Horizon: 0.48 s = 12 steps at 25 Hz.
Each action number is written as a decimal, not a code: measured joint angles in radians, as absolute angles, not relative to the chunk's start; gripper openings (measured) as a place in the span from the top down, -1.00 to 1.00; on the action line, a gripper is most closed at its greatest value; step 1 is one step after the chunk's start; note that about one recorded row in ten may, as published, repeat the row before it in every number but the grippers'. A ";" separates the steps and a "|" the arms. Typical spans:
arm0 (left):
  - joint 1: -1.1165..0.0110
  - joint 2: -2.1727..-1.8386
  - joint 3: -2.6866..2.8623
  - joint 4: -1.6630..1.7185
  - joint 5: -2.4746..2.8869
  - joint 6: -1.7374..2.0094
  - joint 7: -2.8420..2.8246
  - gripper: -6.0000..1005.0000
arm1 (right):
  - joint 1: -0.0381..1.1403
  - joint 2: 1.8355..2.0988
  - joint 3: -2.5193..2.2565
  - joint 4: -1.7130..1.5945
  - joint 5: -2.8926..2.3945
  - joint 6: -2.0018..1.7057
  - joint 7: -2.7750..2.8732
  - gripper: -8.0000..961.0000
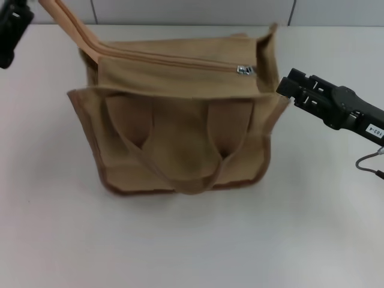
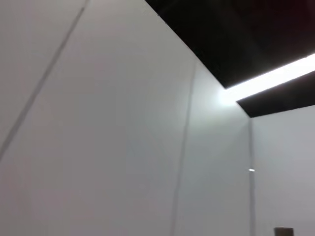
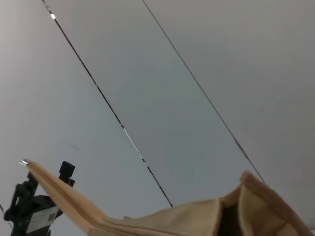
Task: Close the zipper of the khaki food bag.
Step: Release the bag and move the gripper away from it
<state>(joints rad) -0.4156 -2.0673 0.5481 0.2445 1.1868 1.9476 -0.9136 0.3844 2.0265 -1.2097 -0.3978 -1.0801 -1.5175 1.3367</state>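
Note:
The khaki food bag (image 1: pixel 180 144) stands on the white table, handles and pockets facing me. Its zipper (image 1: pixel 174 60) runs along the top panel and looks joined along its length. The silver pull (image 1: pixel 245 70) sits near the bag's right end. A tan zipper tail (image 1: pixel 72 24) rises from the left end and also shows in the right wrist view (image 3: pixel 64 196). My left gripper (image 1: pixel 12 27) hangs at the far left, beside that tail, and appears in the right wrist view (image 3: pixel 29 209). My right gripper (image 1: pixel 283 87) is open at the bag's right end, just right of the pull.
The white table (image 1: pixel 180 240) spreads around the bag, with a grey panelled wall behind it. A thin cable (image 1: pixel 369 162) hangs under my right arm. The left wrist view shows only wall and ceiling.

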 joint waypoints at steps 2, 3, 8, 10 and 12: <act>-0.416 -2.067 0.548 0.245 1.187 1.948 -0.914 -0.36 | 0.386 2.027 -1.209 -0.398 -1.080 -1.518 1.331 -0.25; -0.416 -2.067 0.548 0.245 1.187 1.948 -0.914 -0.43 | 0.387 2.027 -1.209 -0.398 -1.080 -1.518 1.325 -0.27; -0.429 -2.068 0.599 0.293 1.188 1.909 -0.982 -0.54 | 0.390 2.030 -1.209 -0.399 -1.076 -1.518 1.310 -0.29; -0.437 -2.068 0.625 0.322 1.201 1.735 -0.979 -0.55 | 0.394 2.033 -1.209 -0.399 -1.078 -1.519 1.309 -0.29; -0.438 -2.069 0.633 0.329 1.203 1.674 -0.973 -0.56 | 0.394 2.034 -1.209 -0.399 -1.078 -1.519 1.308 -0.29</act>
